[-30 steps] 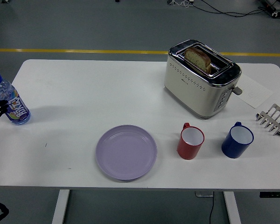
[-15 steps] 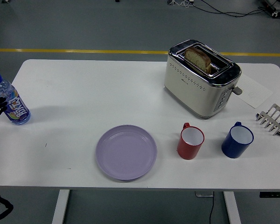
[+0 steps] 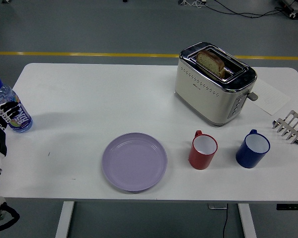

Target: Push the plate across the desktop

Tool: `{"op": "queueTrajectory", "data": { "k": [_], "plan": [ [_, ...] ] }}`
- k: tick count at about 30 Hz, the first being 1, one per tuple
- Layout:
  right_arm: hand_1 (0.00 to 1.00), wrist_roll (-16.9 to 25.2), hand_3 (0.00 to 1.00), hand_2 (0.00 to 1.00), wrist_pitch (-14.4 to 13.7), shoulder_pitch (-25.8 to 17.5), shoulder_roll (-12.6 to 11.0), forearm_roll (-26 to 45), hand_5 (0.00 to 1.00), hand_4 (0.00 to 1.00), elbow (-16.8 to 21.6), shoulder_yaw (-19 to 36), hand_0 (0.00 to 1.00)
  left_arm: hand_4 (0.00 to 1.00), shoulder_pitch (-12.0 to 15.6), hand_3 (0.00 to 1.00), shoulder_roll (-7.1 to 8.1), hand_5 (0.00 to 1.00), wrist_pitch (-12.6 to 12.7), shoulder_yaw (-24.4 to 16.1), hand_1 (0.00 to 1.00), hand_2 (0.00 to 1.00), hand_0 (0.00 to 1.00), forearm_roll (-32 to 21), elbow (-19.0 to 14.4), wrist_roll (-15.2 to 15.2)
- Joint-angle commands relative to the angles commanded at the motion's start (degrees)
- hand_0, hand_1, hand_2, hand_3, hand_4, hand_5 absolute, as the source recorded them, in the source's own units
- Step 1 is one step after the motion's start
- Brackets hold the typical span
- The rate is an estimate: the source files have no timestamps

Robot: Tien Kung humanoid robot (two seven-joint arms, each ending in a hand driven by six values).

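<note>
A lavender plate [image 3: 134, 161] lies flat near the table's front edge, a little left of centre. My left hand [image 3: 4, 113] comes in at the far left edge, right in front of a water bottle [image 3: 10, 110] with a blue cap. It is well to the left of the plate and apart from it. My right arm is out of view.
A red mug [image 3: 203, 149] and a blue mug [image 3: 253, 148] stand right of the plate. A cream toaster [image 3: 213, 85] with bread in it stands behind them. A metal toast rack [image 3: 289, 126] and a sheet of paper [image 3: 270, 97] are at the far right.
My left arm has come further into view from the left edge, and the hand now overlaps the bottle's label. The plate has not moved.
</note>
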Motion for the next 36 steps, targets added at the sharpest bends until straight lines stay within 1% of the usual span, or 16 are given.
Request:
{"op": "queueTrajectory", "data": {
  "k": [2,5,7,10,13,15,17,18,22,27,32,35,36],
  "plan": [
    [0.673,0.3,0.659,0.740,0.1,0.0,0.0,1.8,0.322,0.466,0.0,-0.7,0.685,0.457,-0.1,0.599,0.05,0.998,-0.1,0.2,0.698,0.673,0.704,-0.3,0.2,0.0],
    [0.672,0.0,0.656,0.740,-0.1,0.0,-0.2,-0.4,0.322,0.466,0.0,0.5,0.685,0.456,-0.1,0.601,-0.19,0.998,-0.1,0.2,0.693,0.672,0.702,-0.4,0.2,0.0],
    [0.672,0.1,0.656,0.740,0.0,-0.2,-0.3,0.1,0.322,0.466,0.0,0.3,0.685,0.456,0.2,0.601,-0.52,0.998,-0.2,0.1,0.693,0.672,0.702,-0.3,-0.1,0.0],
    [0.673,-0.2,0.653,0.741,-0.5,-0.4,-0.4,-1.7,0.323,0.467,0.0,2.5,0.686,0.455,0.5,0.596,-1.07,0.998,-0.2,0.4,0.695,0.669,0.701,0.1,-1.0,0.0],
    [0.673,-0.6,0.653,0.741,-1.5,-0.7,-0.8,-5.3,0.323,0.467,0.0,6.0,0.686,0.455,1.3,0.596,-2.38,0.998,-0.2,0.7,0.695,0.669,0.701,0.7,-2.7,0.0],
    [0.678,-0.8,0.653,0.741,-1.8,-0.8,-1.0,-7.1,0.320,0.467,0.0,8.0,0.686,0.454,1.5,0.596,-2.98,0.998,-0.2,1.7,0.697,0.669,0.701,0.9,-3.8,0.0],
    [0.678,-1.0,0.653,0.741,-2.4,-0.7,-1.0,-9.5,0.320,0.467,0.0,10.5,0.686,0.454,1.1,0.596,-3.05,0.998,-0.3,3.2,0.697,0.669,0.701,1.2,-4.3,0.0],
    [0.678,-0.8,0.653,0.741,-2.9,-0.6,-1.0,-9.9,0.320,0.467,0.0,11.3,0.686,0.454,0.6,0.596,-2.91,0.998,-0.6,4.9,0.697,0.669,0.701,1.9,-4.6,0.0],
    [0.680,-0.6,0.652,0.742,-3.2,-0.6,-1.1,-9.0,0.322,0.468,0.0,11.0,0.687,0.455,0.5,0.605,-2.91,0.998,-0.9,5.6,0.709,0.677,0.711,2.6,-4.7,0.0],
    [0.682,-0.1,0.654,0.746,-4.4,-1.2,-0.8,-6.7,0.322,0.466,0.0,10.1,0.687,0.455,0.9,0.613,-3.15,0.998,-1.0,6.9,0.718,0.685,0.714,3.8,-4.9,0.0],
    [0.682,0.0,0.654,0.746,-5.1,-1.4,-0.7,-5.3,0.322,0.466,0.0,9.4,0.687,0.455,1.4,0.613,-3.28,0.998,-1.0,7.1,0.718,0.685,0.714,4.8,-5.4,0.0],
    [0.681,-0.2,0.654,0.746,-5.3,-1.7,-0.7,-5.1,0.321,0.466,0.0,9.5,0.689,0.455,2.0,0.615,-3.02,0.998,-1.2,7.1,0.723,0.689,0.716,5.5,-5.4,0.0],
    [0.681,-0.6,0.654,0.746,-5.5,-1.8,-0.8,-5.5,0.321,0.466,0.0,9.7,0.689,0.455,2.1,0.615,-2.96,0.998,-1.5,7.0,0.723,0.689,0.716,5.7,-5.2,0.5]
  ]
}}
